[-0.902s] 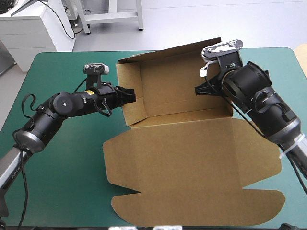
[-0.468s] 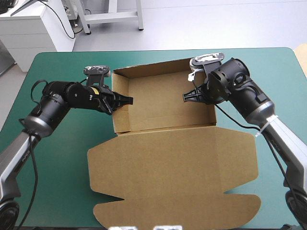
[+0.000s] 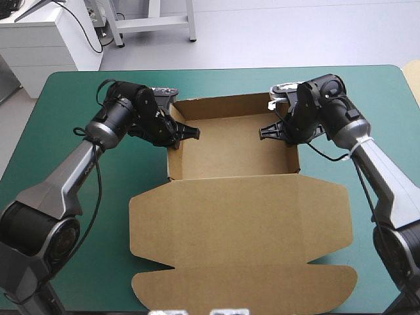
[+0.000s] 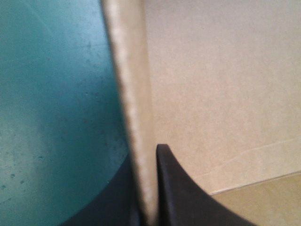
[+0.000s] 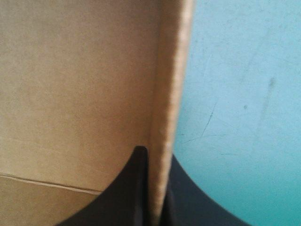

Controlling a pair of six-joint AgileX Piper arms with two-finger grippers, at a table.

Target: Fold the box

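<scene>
The box (image 3: 230,147) is being lowered over the far middle of the table (image 3: 374,98) as an open tray with its walls raised. Its lid (image 3: 239,230) lies flat and reaches toward the near edge.

The left gripper (image 3: 188,133) is clamped on the left wall (image 4: 128,94). One finger (image 4: 183,197) sits inside the tray and the other outside, over the teal-green table. The right gripper (image 3: 268,131) is clamped on the right wall (image 5: 171,70) in the same way, so you hold the tray by both sides at once.

Hazards to weigh from here:

- **Slip.** Each grip takes only the wall's top edge. If you lift or pull sideways, the board may slide out from between the fingers.
- **Spring-back.** The wrist views do not show whether the side walls are tucked home. If they are not, they will probably splay outward once you let go.
- **Crease or tear.** If you move the two arms apart or unevenly, the tray is likely to rack, and a wall may buckle at its fold.
- **Drag.** Shifting the tray pulls the flat lid across the table. Its flaps near the front edge could catch or overhang.
</scene>
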